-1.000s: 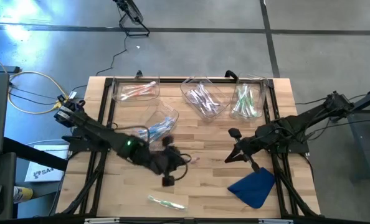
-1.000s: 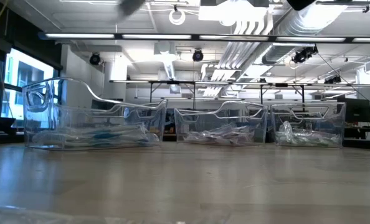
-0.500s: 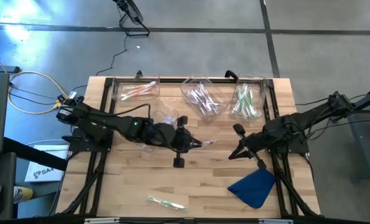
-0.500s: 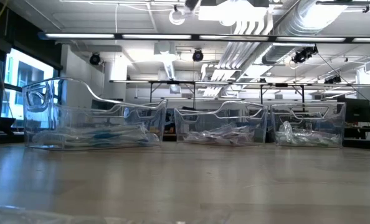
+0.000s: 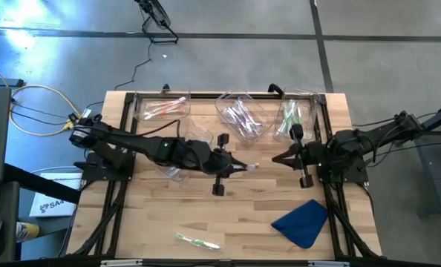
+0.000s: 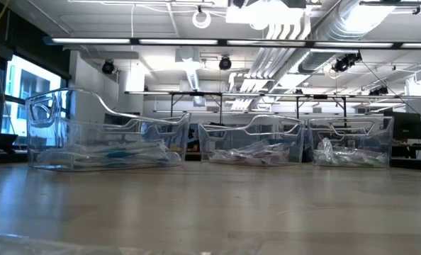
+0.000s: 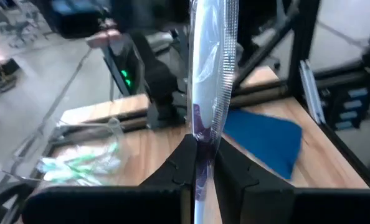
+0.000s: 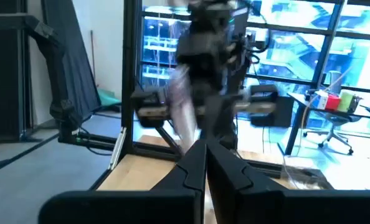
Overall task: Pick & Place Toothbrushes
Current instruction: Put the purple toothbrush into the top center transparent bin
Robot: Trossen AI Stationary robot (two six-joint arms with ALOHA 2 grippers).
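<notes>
Purple-accented wrapped toothbrush (image 7: 208, 93) clenched in left gripper (image 5: 235, 167), long axis level, tip aimed at closed, empty right gripper (image 5: 276, 159) just beside

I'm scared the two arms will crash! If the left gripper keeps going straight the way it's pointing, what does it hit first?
Most likely the right gripper. The left gripper, shut on a wrapped toothbrush, points across the table straight at it, tip facing tip with a small gap. Their heights can't be compared from above.

Three bins (image 5: 239, 117) along the table's (image 5: 243, 211) far edge, cloth (image 5: 302, 222) near right, one toothbrush (image 5: 198, 240) near front edge.
</notes>
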